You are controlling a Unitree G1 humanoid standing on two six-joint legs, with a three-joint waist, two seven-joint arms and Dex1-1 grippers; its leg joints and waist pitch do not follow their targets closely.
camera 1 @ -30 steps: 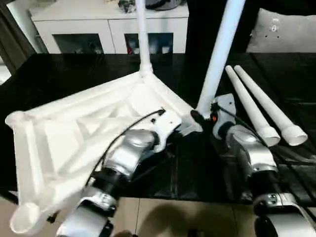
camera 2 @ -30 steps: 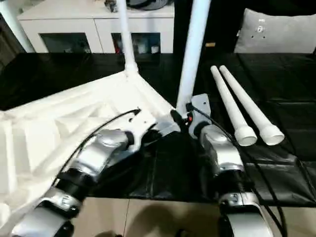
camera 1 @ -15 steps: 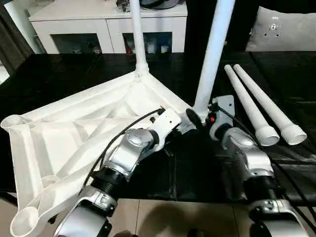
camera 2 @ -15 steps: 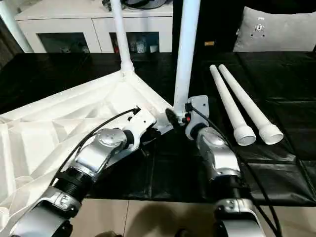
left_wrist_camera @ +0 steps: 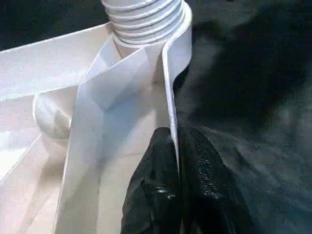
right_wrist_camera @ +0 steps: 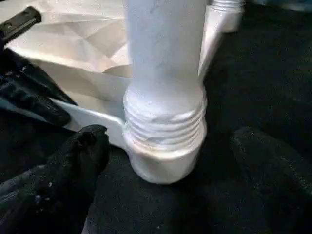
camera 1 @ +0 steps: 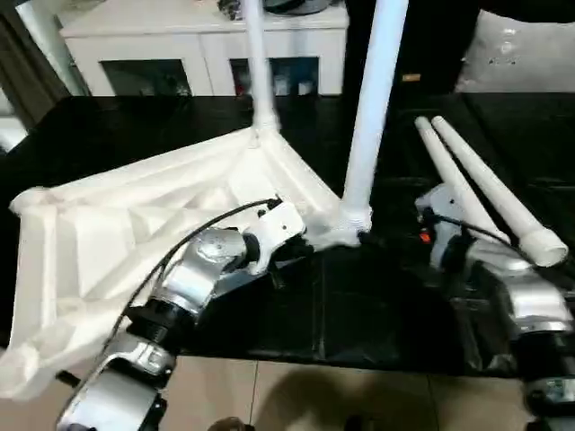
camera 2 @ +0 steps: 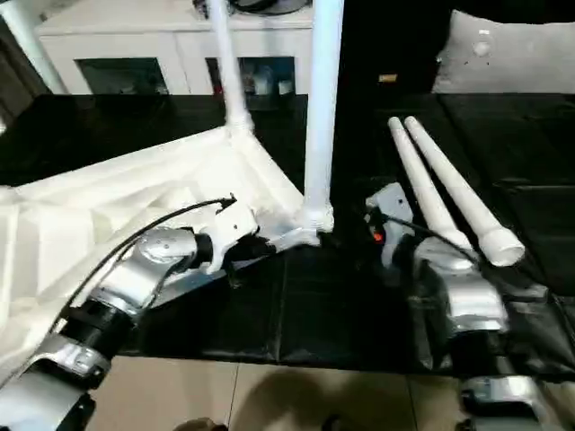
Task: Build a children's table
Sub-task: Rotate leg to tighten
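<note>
The children's table [camera 1: 135, 224] lies upside down on the black worktop [camera 1: 377, 296], its ribbed underside facing up. 2 white legs stand upright in corner sockets: the far leg [camera 1: 258, 63] at the corner toward the white cabinet [camera 1: 207, 45], and the near leg [camera 1: 373, 99] at the corner closest to the robot's right arm. The near leg's threaded base sits in its round socket [right_wrist_camera: 165, 151], with the screw ridges visible just above the socket rim.

The left claw [left_wrist_camera: 176, 195] is clenched on the thin rim of the table's underside, 1 black finger on each face of that rim, close beside the near leg's socket. Its silver forearm [camera 1: 193, 278] reaches in over the table's edge nearest the robot.

The right claw [right_wrist_camera: 165, 175] stands released, its 2 black fingers [right_wrist_camera: 73, 161] spread wide on either side of the near leg's base and apart from it. From the head view the right claw's wrist [camera 1: 445, 233] sits just beside the near leg, on the side away from the table.

2 loose legs [camera 1: 485, 193] lie side by side on the worktop beyond the right arm, well apart from the near leg, their wide ends pointing toward the robot. A grey cushion [camera 1: 521, 63] rests behind them, past the worktop.
</note>
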